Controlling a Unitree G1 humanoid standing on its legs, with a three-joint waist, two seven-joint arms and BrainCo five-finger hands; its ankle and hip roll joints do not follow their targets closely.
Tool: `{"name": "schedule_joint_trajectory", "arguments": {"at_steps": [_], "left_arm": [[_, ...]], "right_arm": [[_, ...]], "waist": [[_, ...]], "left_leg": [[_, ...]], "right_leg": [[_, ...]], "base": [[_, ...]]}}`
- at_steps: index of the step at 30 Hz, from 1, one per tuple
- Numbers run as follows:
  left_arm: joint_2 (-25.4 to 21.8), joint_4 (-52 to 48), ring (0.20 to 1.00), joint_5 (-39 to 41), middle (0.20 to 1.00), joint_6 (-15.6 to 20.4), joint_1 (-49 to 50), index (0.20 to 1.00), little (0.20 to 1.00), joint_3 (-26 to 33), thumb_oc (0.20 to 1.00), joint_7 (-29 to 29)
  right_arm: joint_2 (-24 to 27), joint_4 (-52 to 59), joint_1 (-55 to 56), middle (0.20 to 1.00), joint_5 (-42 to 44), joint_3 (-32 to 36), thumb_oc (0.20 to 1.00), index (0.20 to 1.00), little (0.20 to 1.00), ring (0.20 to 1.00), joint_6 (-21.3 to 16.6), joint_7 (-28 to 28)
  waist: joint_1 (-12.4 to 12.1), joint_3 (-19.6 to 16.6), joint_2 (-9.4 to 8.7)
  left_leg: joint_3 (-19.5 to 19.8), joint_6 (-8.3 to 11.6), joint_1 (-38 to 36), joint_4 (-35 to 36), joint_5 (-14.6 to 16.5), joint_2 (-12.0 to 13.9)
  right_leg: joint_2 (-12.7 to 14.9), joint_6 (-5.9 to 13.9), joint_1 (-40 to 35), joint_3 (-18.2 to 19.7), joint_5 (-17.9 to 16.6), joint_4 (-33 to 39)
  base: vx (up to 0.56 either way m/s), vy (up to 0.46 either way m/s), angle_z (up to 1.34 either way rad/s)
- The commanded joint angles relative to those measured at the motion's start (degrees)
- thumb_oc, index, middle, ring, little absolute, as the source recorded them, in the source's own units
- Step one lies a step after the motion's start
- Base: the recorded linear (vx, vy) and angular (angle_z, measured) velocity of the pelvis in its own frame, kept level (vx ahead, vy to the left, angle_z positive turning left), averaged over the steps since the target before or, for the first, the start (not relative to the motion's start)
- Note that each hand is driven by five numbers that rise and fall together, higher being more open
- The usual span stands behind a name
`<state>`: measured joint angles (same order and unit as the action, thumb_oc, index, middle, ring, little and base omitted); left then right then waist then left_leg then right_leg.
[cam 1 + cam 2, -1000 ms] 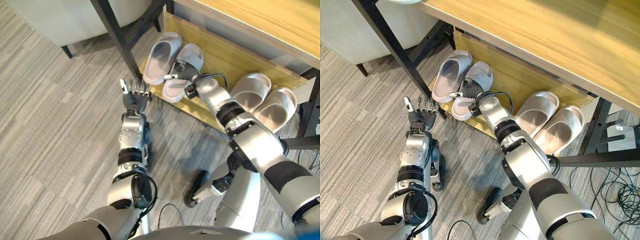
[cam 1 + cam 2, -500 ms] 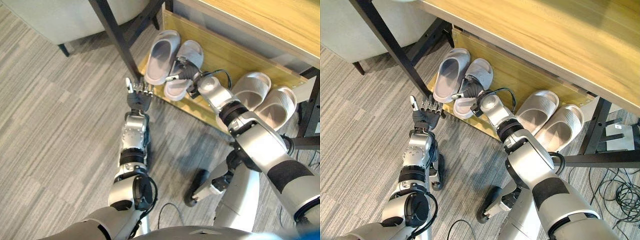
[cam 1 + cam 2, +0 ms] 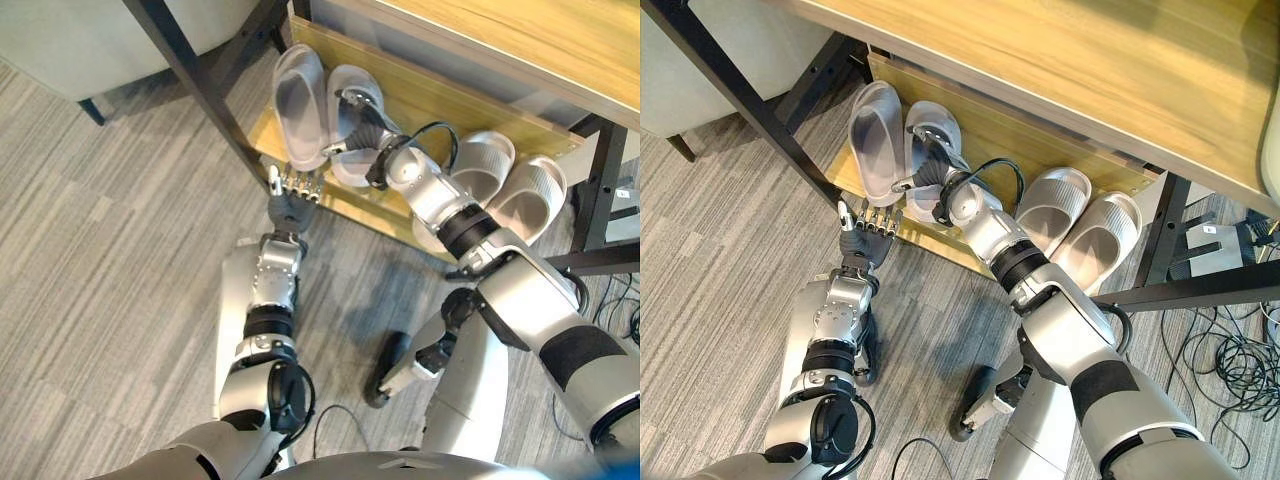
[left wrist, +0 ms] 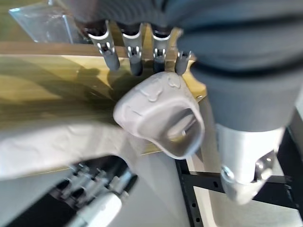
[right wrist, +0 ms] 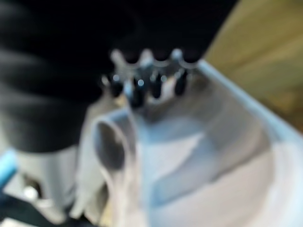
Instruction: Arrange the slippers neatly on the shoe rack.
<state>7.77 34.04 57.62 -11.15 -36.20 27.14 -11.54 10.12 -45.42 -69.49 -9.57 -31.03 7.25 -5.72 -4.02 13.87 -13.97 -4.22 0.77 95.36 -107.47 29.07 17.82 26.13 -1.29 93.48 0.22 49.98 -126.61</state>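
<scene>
Two lilac slippers lie side by side at the left end of the wooden shoe rack's low shelf (image 3: pixel 400 215). My right hand (image 3: pixel 366 135) is shut on the right one (image 3: pixel 352 92), fingers over its strap and thumb at its near end. The left lilac slipper (image 3: pixel 296 108) lies free beside it. My left hand (image 3: pixel 291 192) is open, fingers straight, at the shelf's front edge; in the left wrist view its fingertips (image 4: pixel 136 65) are right at the near end of a lilac slipper (image 4: pixel 161 118). Two beige slippers (image 3: pixel 1055 205) (image 3: pixel 1102 235) sit paired further right on the shelf.
A black metal leg (image 3: pixel 190 75) slants down just left of the lilac slippers. The wooden top (image 3: pixel 1060 70) overhangs the shelf. A grey armchair (image 3: pixel 90 40) stands at the far left, and loose cables (image 3: pixel 1230 370) lie on the carpet at the right.
My right hand has pushed its lilac slipper further back onto the shelf. My left hand has moved forward to the shelf's front edge. The camera has shifted too.
</scene>
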Motion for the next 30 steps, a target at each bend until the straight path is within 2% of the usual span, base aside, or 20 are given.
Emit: {"name": "schedule_joint_trajectory", "arguments": {"at_steps": [1,8,13,14,15,20,27,30], "left_arm": [[4.01,3.61,1.000,0.09,1.000,-3.23,10.42,1.000,1.000,1.43,1.000,-2.21],[2.58,3.21,1.000,-1.42,1.000,-3.89,10.97,1.000,1.000,0.30,1.000,-0.81],[1.05,-4.08,1.000,-3.16,1.000,-2.18,13.67,1.000,1.000,-2.99,1.000,7.75],[1.47,-7.70,1.000,-2.56,1.000,-1.85,15.80,1.000,1.000,-4.32,1.000,11.06],[1.71,-8.45,1.000,-2.29,1.000,-1.90,16.39,1.000,1.000,-4.91,1.000,11.65],[1.19,-18.81,1.000,1.77,1.000,-0.52,23.31,1.000,1.000,-7.27,1.000,22.65],[-3.45,-29.61,1.000,-2.62,1.000,4.64,25.26,1.000,1.000,-0.96,1.000,34.14],[-5.21,-33.43,1.000,-8.94,1.000,7.90,25.19,1.000,1.000,1.26,1.000,36.68]], "right_arm": [[0.82,5.34,-6.67,1.000,-3.21,-1.11,1.000,1.000,1.000,1.000,-2.49,-1.77],[-2.02,2.35,-6.04,1.000,0.45,1.74,1.000,1.000,1.000,1.000,-2.28,-0.50],[-1.99,-2.63,-4.91,1.000,1.88,2.01,1.000,1.000,1.000,1.000,-2.05,-0.98],[-1.49,-2.75,-4.39,1.000,2.36,1.31,1.000,1.000,1.000,1.000,-2.16,-1.12],[-1.37,-2.76,-4.18,1.000,2.40,1.31,1.000,1.000,1.000,1.000,-2.20,-1.14],[2.04,-0.66,-2.89,1.000,4.30,-0.88,1.000,1.000,1.000,1.000,-3.17,-1.85],[4.58,4.20,-0.18,1.000,3.95,-1.60,1.000,1.000,1.000,1.000,-2.97,-4.72],[7.61,8.91,0.87,1.000,-0.11,-3.67,1.000,1.000,1.000,1.000,-4.17,-7.77]], "waist": [[0.46,3.78,0.11],[0.20,3.86,0.34],[-0.44,5.54,1.15],[-0.68,6.39,1.41],[-0.85,6.28,1.49],[-1.90,8.57,2.35],[-3.30,9.37,2.83],[-3.54,9.41,2.83]], "left_leg": [[9.88,6.22,-5.41,7.70,3.21,2.11],[9.92,6.14,-5.41,7.49,2.99,2.16],[9.54,5.87,-5.41,7.52,2.91,2.15],[9.46,5.65,-5.41,7.46,3.00,2.15],[9.48,5.63,-5.41,7.42,3.02,2.16],[9.20,5.39,-5.41,6.67,3.44,2.38],[9.03,5.50,-5.41,6.56,3.49,2.47],[9.03,5.55,-5.41,6.63,3.38,2.24]], "right_leg": [[-0.25,2.58,-8.39,2.55,-1.51,-12.01],[-0.49,2.56,-8.07,2.83,-1.80,-12.40],[-0.68,2.93,-8.02,3.36,-2.39,-12.39],[-0.62,3.05,-8.04,3.53,-2.51,-12.29],[-0.63,3.07,-8.06,3.53,-2.51,-12.31],[-0.36,3.19,-7.77,4.13,-2.74,-12.35],[-0.24,3.38,-7.96,4.37,-2.92,-12.76],[-0.09,3.55,-7.99,4.46,-2.68,-12.95]], "base": [[0.00,0.000,0.00],[0.00,0.000,0.00],[-0.01,0.020,0.00],[0.00,0.000,0.00],[0.00,0.000,0.00],[-0.01,0.003,0.00],[0.00,0.000,0.00],[0.00,0.000,0.00]]}}
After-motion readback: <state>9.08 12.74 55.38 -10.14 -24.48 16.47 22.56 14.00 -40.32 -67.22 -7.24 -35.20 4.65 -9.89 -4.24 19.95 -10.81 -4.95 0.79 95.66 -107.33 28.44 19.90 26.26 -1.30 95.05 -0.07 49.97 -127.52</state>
